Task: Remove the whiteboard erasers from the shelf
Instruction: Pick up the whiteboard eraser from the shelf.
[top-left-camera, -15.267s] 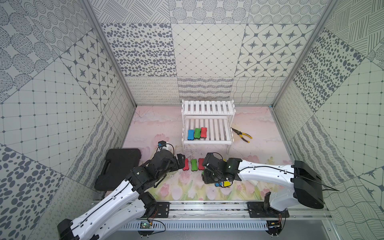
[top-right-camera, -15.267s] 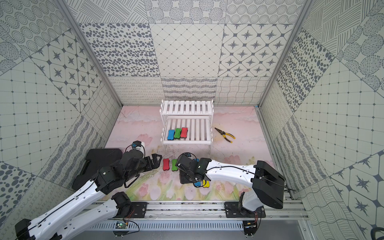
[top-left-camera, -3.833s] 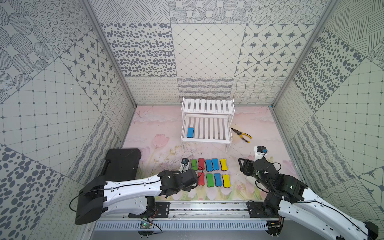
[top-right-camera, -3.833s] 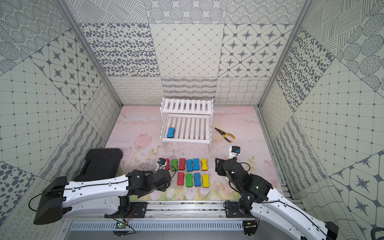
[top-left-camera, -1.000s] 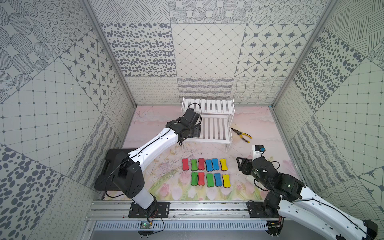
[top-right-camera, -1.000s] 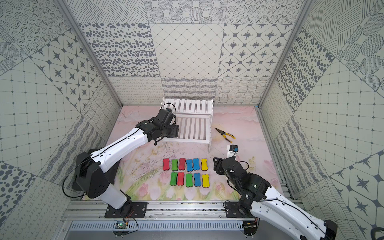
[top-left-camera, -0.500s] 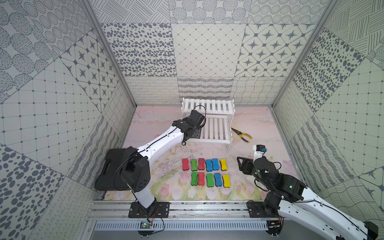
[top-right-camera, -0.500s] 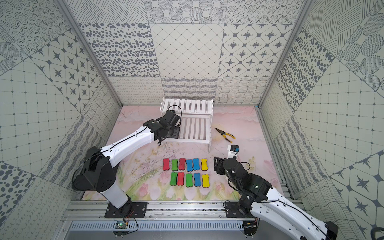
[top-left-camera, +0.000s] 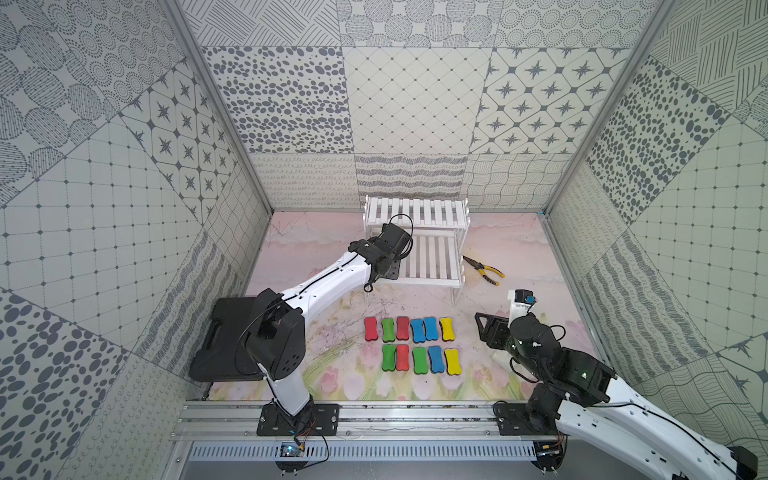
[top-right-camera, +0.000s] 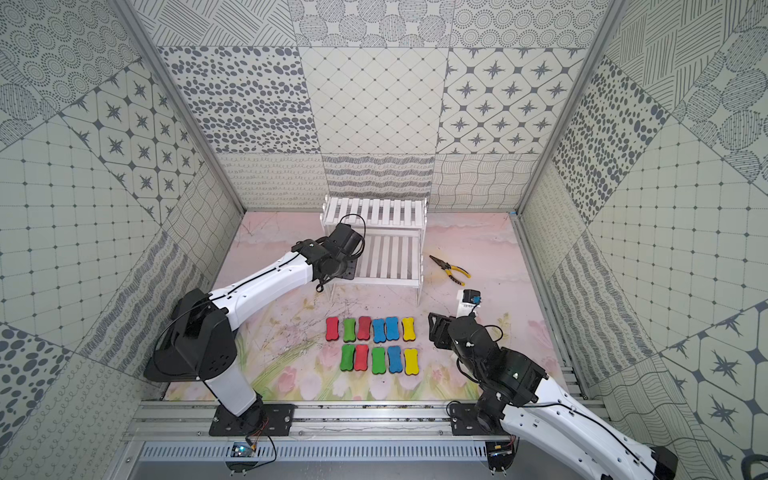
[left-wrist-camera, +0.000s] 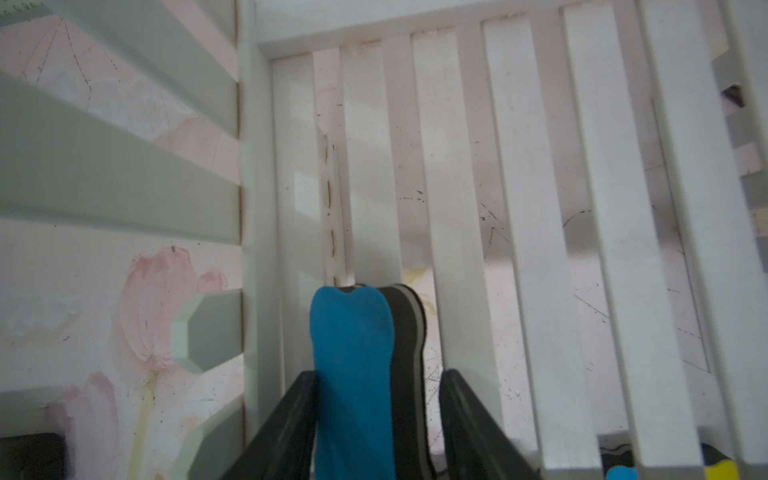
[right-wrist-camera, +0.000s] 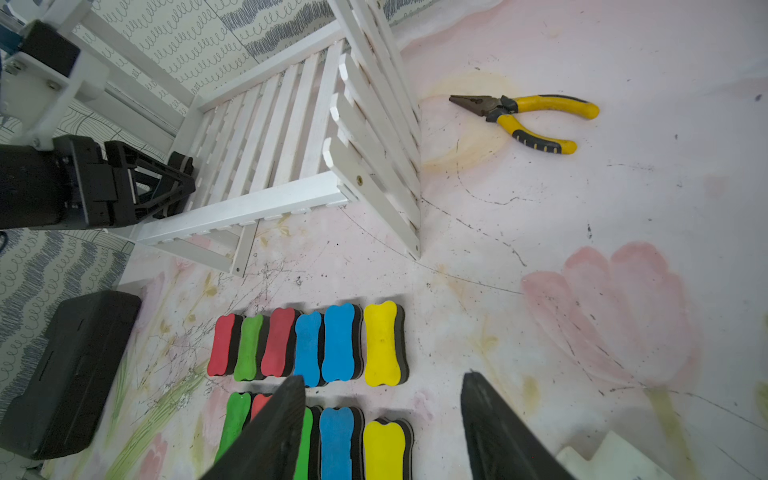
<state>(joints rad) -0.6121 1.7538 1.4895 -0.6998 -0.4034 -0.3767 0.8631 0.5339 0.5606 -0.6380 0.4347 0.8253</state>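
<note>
Reaching forward at nearly full stretch, the left arm (top-left-camera: 328, 278) sets its wrist over the left end of the shelf (top-left-camera: 430, 259), at the lower tier. Its tool (left-wrist-camera: 378, 374) is spread around a blue eraser (left-wrist-camera: 353, 365) on the slats (one finger touches the blue side, a gap shows at the other). The right arm (top-left-camera: 582, 374) sits folded low, its tool (right-wrist-camera: 383, 377) spread wide and empty above the worktop (top-left-camera: 523, 257), beside eleven erasers (top-left-camera: 418, 330) in two rows

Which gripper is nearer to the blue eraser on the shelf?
Left. The left gripper has its jaws around the blue eraser on the shelf; the right gripper is off the shelf, beside the erasers on the table.
</note>
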